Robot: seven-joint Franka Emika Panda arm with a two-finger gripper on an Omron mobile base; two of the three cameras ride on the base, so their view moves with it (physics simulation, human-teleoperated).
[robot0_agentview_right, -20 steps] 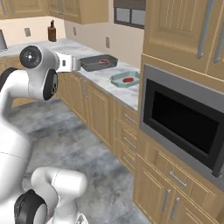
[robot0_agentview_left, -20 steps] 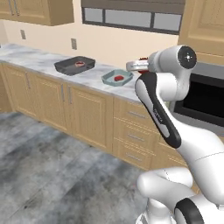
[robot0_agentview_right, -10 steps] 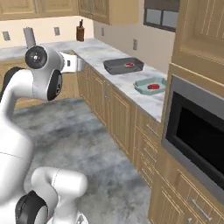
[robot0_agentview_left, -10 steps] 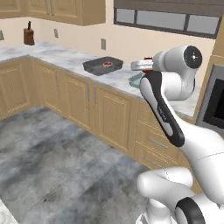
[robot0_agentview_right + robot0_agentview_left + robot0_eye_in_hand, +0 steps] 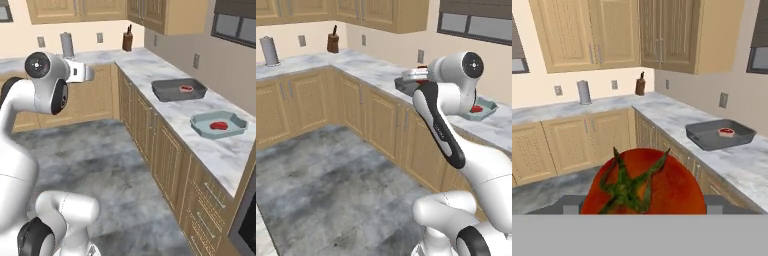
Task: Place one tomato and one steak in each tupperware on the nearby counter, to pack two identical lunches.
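While the gripper (image 5: 643,212) was held raised over the kitchen floor, a tomato (image 5: 643,184) with a green stalk was seen gripped between its widely parted jaws. To the right, on the marbled counter (image 5: 170,107), a dark grey tupperware (image 5: 179,90) containing a pink steak (image 5: 187,88) was shown, and nearer to the robot a teal tupperware (image 5: 218,124) holding a red steak (image 5: 218,126).
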